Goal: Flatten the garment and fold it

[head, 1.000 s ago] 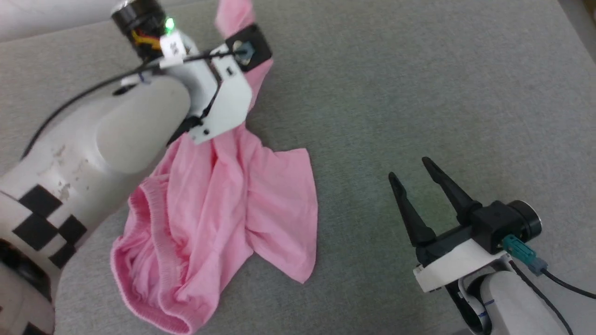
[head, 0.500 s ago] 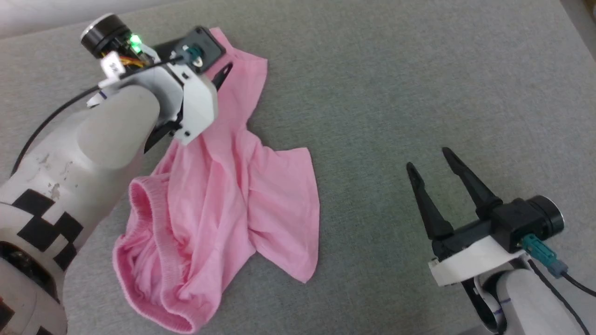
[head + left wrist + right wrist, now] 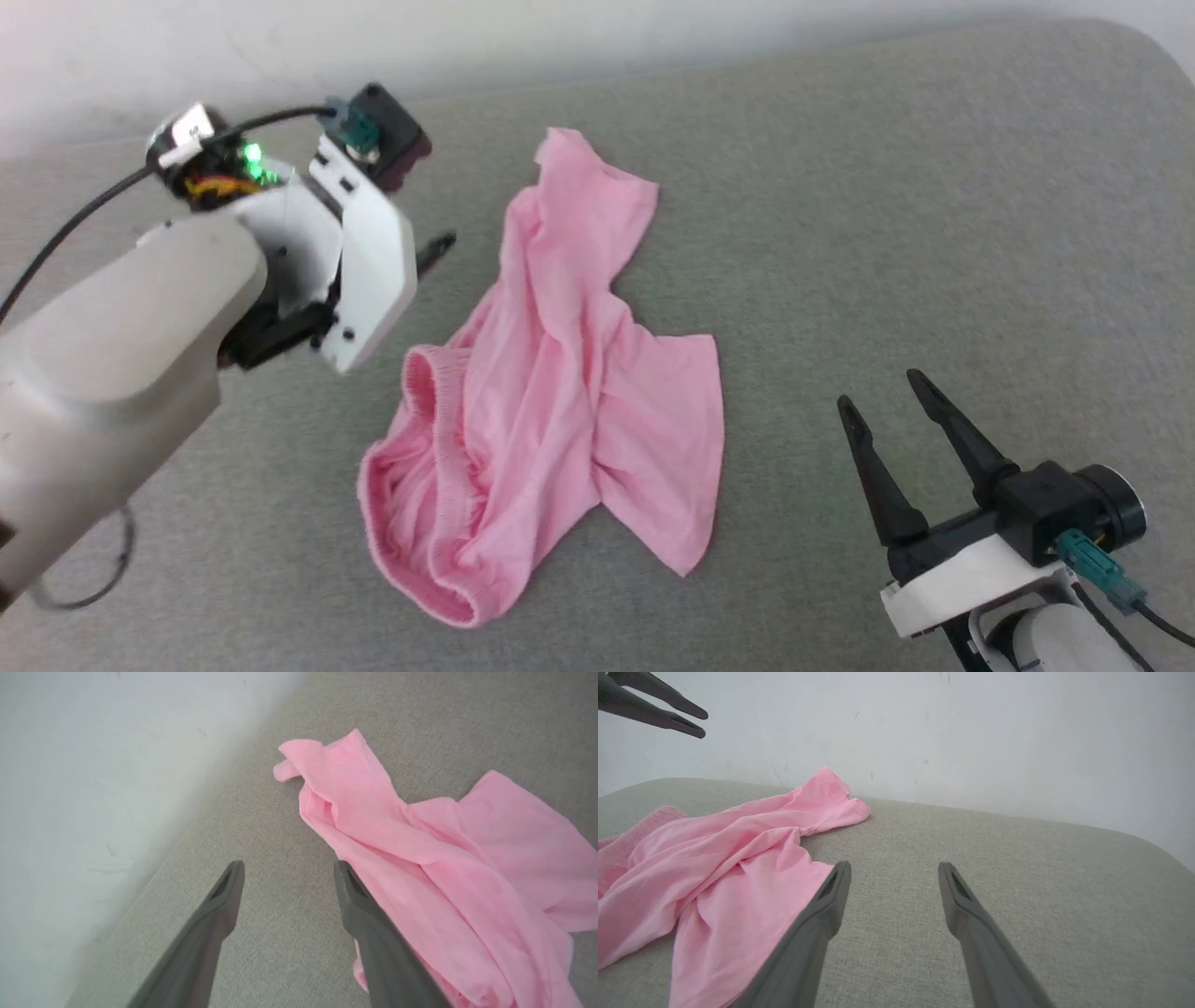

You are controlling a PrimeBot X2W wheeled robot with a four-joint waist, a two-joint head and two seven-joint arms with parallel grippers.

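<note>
Garment [image 3: 551,401]: light pink, crumpled in the middle of the counter between the two arms. One leg stretches toward the wall and the other spreads toward the right gripper.
Handling: judged thin, light and limp. It will likely drape and bunch rather than slide as one piece, and nothing in it can break.
Hold: the gathered elastic band [image 3: 431,373] at the near left looks thicker and is probably the surest pinch. The leg hems suit pulling the cloth flat.
Left gripper [image 3: 287,868]: jaws spread and empty, held above the counter just left of the far leg, clear of the cloth.
Right gripper [image 3: 879,388]: jaws spread and empty, well to the right of the cloth.
Counter [image 3: 934,233]: grey woven covering, matte, likely to drag on cloth, with a rounded far corner.
Room: plain pale wall [image 3: 560,37] directly behind the counter.
</note>
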